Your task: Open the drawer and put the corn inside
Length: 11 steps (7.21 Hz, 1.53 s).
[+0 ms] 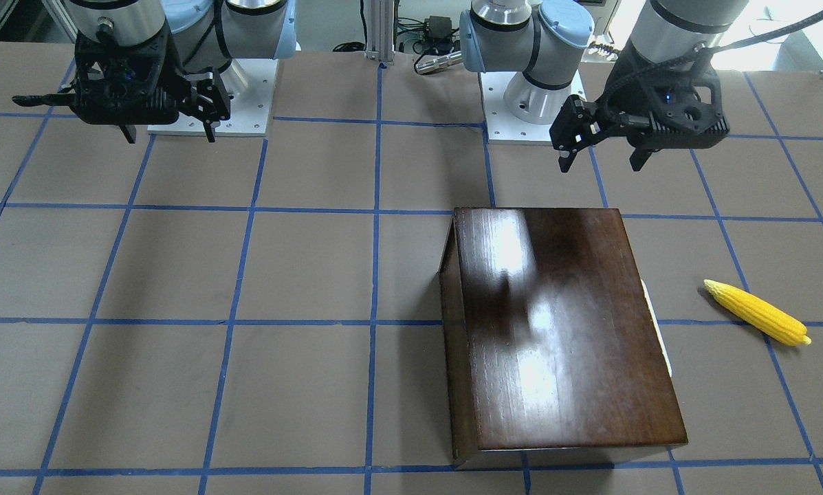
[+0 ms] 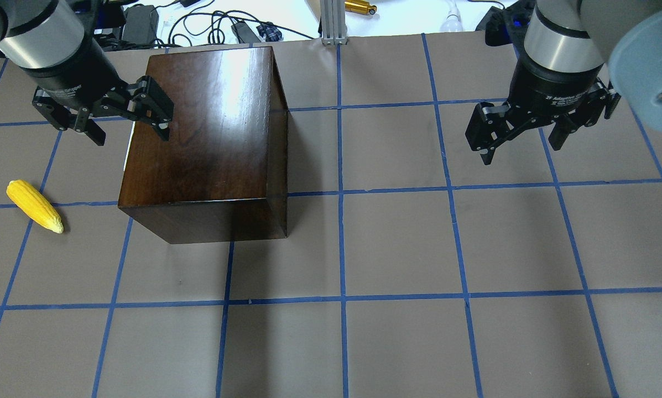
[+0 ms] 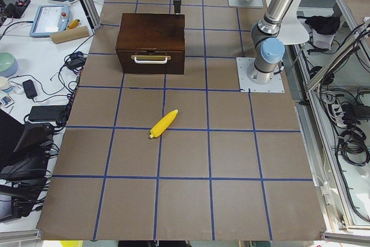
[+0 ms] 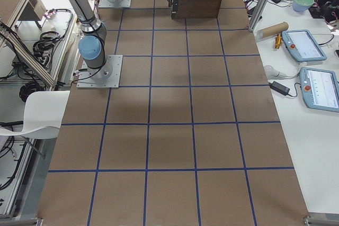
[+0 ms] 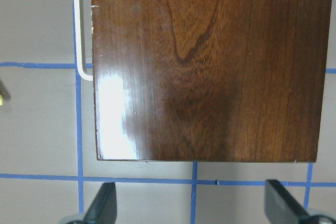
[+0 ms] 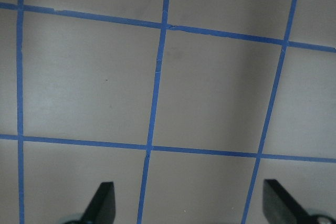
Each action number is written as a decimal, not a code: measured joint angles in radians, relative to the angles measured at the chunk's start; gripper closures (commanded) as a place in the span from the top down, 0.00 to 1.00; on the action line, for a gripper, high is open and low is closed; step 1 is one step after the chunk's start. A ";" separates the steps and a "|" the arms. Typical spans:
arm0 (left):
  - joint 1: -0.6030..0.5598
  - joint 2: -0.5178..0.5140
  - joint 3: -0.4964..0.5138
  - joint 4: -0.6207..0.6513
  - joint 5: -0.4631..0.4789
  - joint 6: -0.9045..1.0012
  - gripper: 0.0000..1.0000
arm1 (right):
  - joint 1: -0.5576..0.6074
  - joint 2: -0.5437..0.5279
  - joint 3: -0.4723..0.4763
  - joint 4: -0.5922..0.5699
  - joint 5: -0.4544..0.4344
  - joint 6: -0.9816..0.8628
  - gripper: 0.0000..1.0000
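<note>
The glossy dark-brown box (image 2: pixel 209 138) stands on the table with its drawer shut. Only the drawer's white handle (image 3: pixel 150 59) shows, also in the front view (image 1: pixel 659 330) and the left wrist view (image 5: pixel 79 30). The yellow corn (image 2: pixel 35 205) lies on the table beside the handle side of the box, apart from it; it also shows in the front view (image 1: pixel 755 313). My left gripper (image 2: pixel 126 119) is open and empty, in the air over the box's far corner on the handle side. My right gripper (image 2: pixel 521 143) is open and empty, high over bare table, far from the box.
The brown table cover (image 2: pixel 397 249) has a blue tape grid. Both arm bases (image 1: pixel 208 96) stand at the robot's edge. Cables and tablets (image 3: pixel 52 18) lie on the side bench beyond the box.
</note>
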 measured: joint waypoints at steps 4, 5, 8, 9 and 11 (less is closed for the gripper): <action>0.000 0.003 0.000 -0.001 -0.002 0.000 1.00 | 0.000 0.000 0.000 0.000 0.001 0.000 1.00; 0.001 0.004 0.001 -0.001 -0.002 0.001 1.00 | 0.000 0.000 0.000 0.000 0.001 0.000 1.00; 0.001 0.004 0.004 -0.001 -0.007 0.006 1.00 | 0.000 0.000 0.000 0.000 0.001 0.000 1.00; 0.002 0.004 0.004 0.001 -0.007 0.007 1.00 | 0.000 0.000 0.000 0.000 0.001 0.000 1.00; 0.013 -0.003 0.005 0.011 0.000 0.022 1.00 | 0.000 0.000 0.000 0.000 0.001 0.000 1.00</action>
